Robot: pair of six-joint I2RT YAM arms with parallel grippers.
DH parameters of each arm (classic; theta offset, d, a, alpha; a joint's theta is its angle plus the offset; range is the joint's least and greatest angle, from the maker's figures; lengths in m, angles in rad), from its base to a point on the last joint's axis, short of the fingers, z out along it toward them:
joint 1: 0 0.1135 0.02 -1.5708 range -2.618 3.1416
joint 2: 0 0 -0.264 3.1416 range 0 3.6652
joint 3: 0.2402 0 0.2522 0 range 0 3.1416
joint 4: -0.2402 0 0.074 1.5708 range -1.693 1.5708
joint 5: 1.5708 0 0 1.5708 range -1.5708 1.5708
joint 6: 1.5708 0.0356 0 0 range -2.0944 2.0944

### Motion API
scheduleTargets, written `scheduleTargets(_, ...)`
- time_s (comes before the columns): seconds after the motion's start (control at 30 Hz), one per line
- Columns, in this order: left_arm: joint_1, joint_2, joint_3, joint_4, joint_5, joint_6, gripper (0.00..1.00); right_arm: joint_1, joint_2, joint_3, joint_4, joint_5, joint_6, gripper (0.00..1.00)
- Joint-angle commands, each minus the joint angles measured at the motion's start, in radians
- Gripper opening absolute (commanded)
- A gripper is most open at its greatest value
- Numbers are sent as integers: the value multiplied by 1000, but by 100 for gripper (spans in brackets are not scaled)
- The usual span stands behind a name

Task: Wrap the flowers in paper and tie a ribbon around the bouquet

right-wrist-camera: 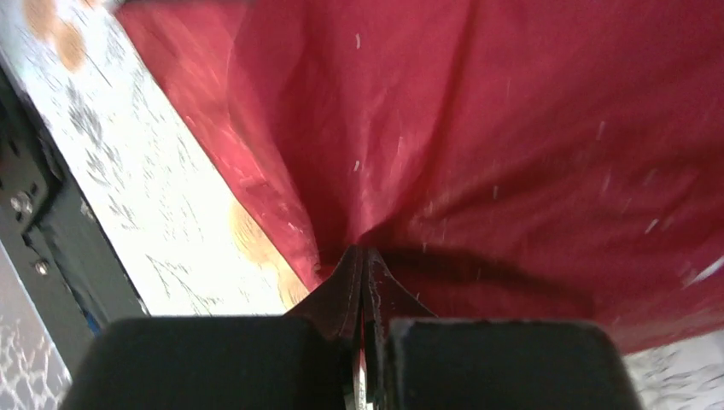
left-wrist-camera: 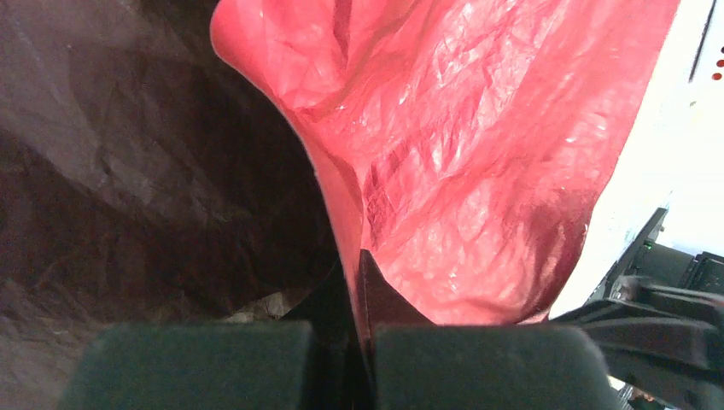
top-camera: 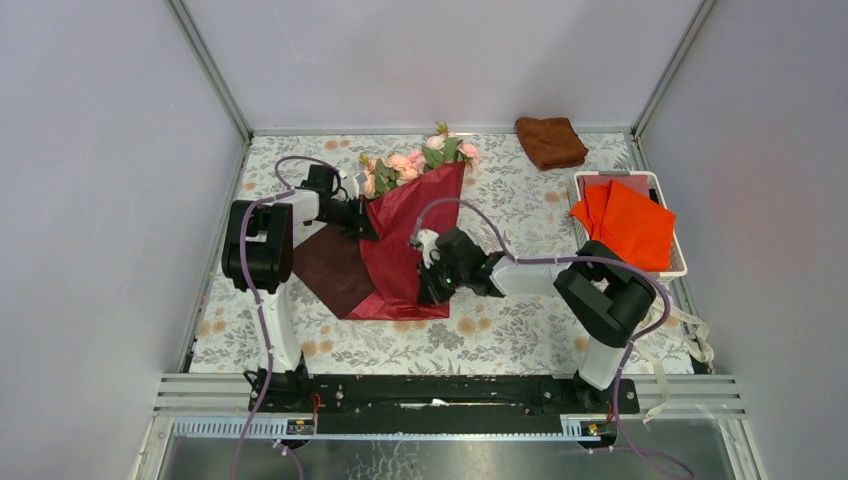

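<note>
The flowers [top-camera: 415, 160], pink roses with green leaves, lie at the back middle of the table, and their stems are hidden under the paper [top-camera: 410, 245]. This dark red sheet is folded over them, with its maroon reverse [top-camera: 335, 265] lying flat to the left. My left gripper [top-camera: 366, 226] is shut on the paper's upper left edge, and the sheet [left-wrist-camera: 478, 154] runs up from between the closed fingers [left-wrist-camera: 359, 266]. Near the paper's lower right, my right gripper [top-camera: 428, 287] is shut on a pucker of paper [right-wrist-camera: 512, 128] at its tips [right-wrist-camera: 364, 256]. The cream-white ribbon [top-camera: 697, 335] lies at the table's right edge.
A folded brown cloth [top-camera: 550, 142] sits at the back right. A white tray [top-camera: 681, 250] on the right holds bright orange sheets [top-camera: 625, 220]. Grey walls close the table on three sides, and a black rail [top-camera: 440, 392] runs along the near edge.
</note>
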Motion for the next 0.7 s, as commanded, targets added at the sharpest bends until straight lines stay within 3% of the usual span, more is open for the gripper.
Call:
scheduleTargets(0.0,-6,13,-8,2,-37,45,0,25,5,-121,124,-59,117,0)
scheduleTargets(0.17,-7,17,-1,-4,-39,51,0,53,-43,-262,112,-19,128,0)
scheduleTargets(0.27,-7,18,-1,-5,-39,54,0,53,-108,-265,28,13,101,0)
scheduleTargets(0.47,-9,15,-8,-5,-39,58,0,52,-136,-42,-157,16,-2,0)
scheduleTargets(0.67,-9,7,-21,-5,-41,60,0,52,-42,125,-68,-56,35,0)
